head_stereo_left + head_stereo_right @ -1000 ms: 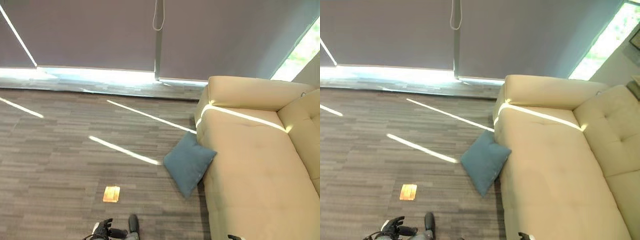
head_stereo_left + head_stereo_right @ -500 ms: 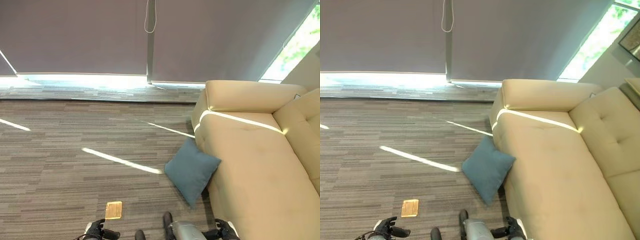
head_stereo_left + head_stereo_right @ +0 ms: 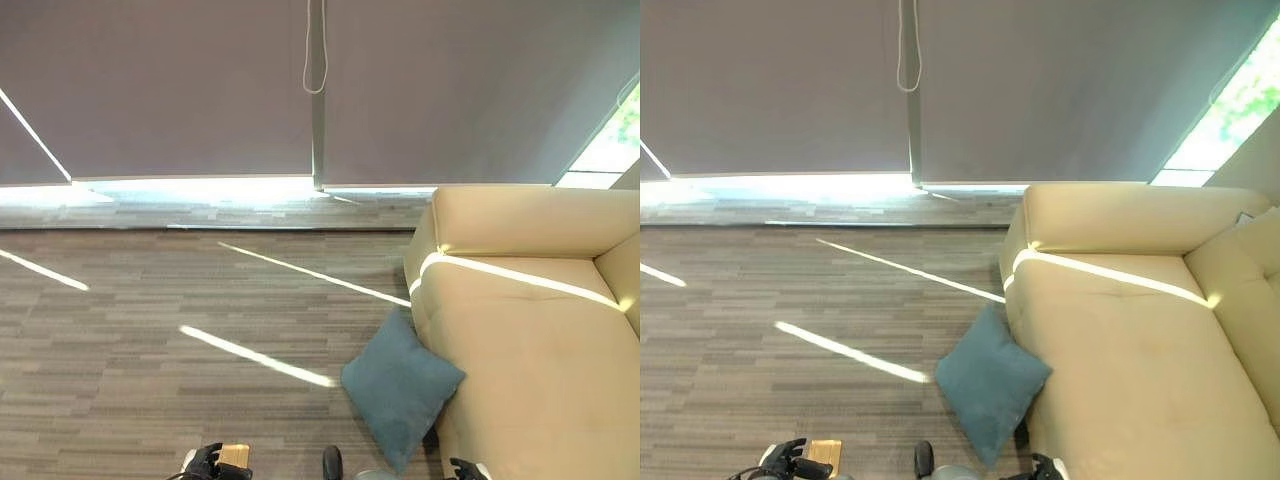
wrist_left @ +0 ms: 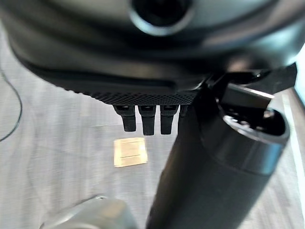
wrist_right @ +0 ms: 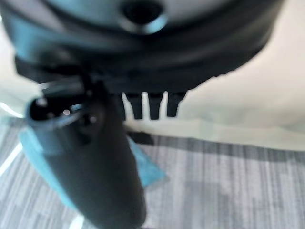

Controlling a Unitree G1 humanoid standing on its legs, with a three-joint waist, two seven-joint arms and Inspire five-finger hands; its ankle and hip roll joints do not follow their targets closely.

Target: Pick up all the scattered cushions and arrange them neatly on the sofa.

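Left hand [image 3: 212,464] low over the grey carpet [image 3: 120,330], fingers [image 4: 143,119] relaxed, holding nothing, just beside a small yellowish floor plate [image 4: 130,151]. Right hand [image 5: 100,157] near the sofa's front edge, fingers straight, likewise holding nothing. Blue cushion [image 3: 402,388] on the carpet, leaning against the beige sofa [image 3: 540,340]. Beyond, grey roller blinds [image 3: 160,90].

Carpeted room, blinds drawn.
Grey blinds [image 3: 200,90] cover windows; sun stripes [image 3: 255,355] cross the striped carpet [image 3: 120,300].
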